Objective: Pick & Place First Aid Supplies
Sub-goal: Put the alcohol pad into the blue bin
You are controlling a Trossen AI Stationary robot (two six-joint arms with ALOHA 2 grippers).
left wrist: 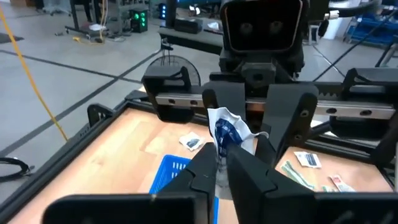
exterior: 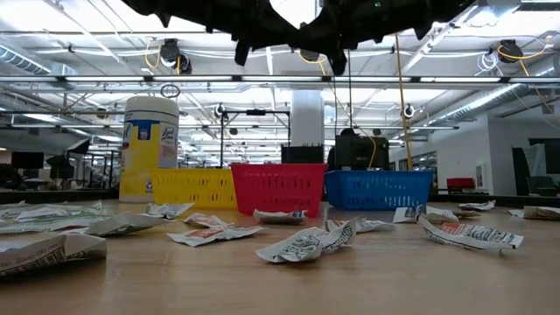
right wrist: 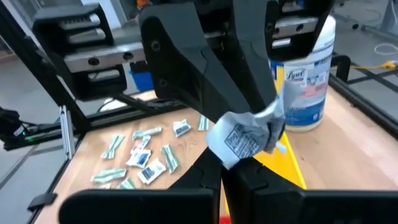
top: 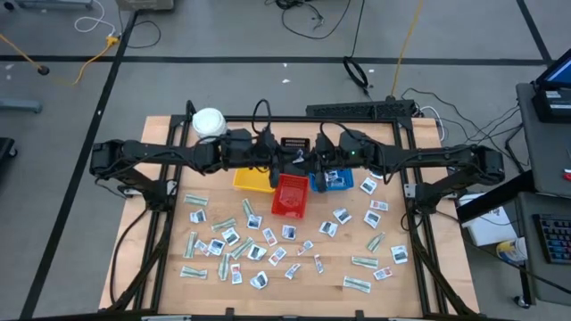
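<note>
Right end effector [right wrist: 225,171] pinching white packet [right wrist: 241,138]; left end effector [left wrist: 219,163] touching it.

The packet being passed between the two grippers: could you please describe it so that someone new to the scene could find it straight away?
Find the row of trays at the back of the table; above the red tray the left gripper and right gripper meet. Pinched between them is a crumpled white packet with blue print. Unlike every other packet, it is in the air, not lying on the wood or in a tray.
</note>
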